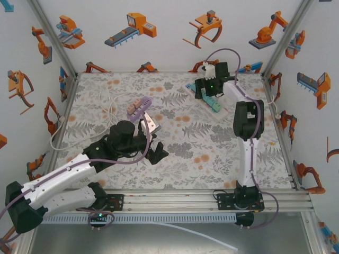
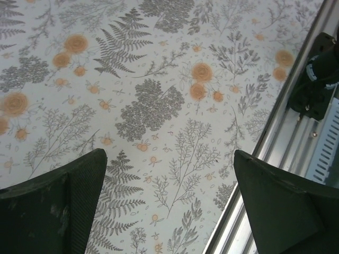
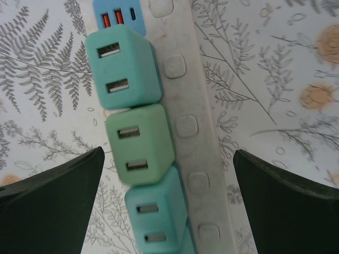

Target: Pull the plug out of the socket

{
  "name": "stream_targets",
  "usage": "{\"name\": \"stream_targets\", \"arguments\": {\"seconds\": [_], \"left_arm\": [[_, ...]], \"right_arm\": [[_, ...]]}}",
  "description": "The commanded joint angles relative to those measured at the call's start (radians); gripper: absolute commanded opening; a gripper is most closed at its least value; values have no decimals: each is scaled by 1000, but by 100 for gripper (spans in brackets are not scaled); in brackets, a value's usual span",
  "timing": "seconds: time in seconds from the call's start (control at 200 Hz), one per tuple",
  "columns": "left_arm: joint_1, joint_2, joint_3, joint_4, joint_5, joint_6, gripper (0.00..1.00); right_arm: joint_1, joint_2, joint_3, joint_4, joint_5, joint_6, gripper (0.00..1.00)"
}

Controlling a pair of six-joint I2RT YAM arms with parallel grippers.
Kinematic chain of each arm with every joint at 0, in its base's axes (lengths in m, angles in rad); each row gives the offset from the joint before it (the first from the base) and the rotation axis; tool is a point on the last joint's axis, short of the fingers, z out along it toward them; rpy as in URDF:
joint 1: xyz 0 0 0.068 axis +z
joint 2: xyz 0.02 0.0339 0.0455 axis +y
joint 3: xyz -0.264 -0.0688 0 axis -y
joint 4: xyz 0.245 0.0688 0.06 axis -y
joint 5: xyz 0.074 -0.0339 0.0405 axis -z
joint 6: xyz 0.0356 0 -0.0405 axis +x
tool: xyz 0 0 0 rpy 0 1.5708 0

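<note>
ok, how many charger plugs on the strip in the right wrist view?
5, in a row along the power strip: blue charger at top, upper teal charger, green charger, lower teal charger, another teal one partly in view at the bottom edge. More may lie beyond the frame.

No readable text, brand, number or sign anywhere. The USB plugs (image 3: 139, 144) have plain coloured faces with only bare slots. The power strip (image 3: 185, 106) carries blank square buttons with no print that can be made out. The wall pictures (image 1: 132, 29) are cartoon robot arms and grippers, with no lettering legible.
</note>
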Motion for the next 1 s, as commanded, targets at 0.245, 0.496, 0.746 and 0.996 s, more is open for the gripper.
{"name": "stream_targets", "arguments": {"seconds": [0.245,0.496,0.746,0.996], "left_arm": [[-1,-48,-14,-33,-225,-70,97],[4,-38,-22,-47,-299,-153,97],[12,-97,-74,-30,-322,-174,97],[55,-149,-99,-49,-419,-212,97]], "right_arm": [[82,-4,51,-264,-23,-188,94],[226,-131,-145,-216,85,-305,93],[391,-316,-457,-105,133,-394,88],[517,-485,-701,31,61,-384,85]]}}
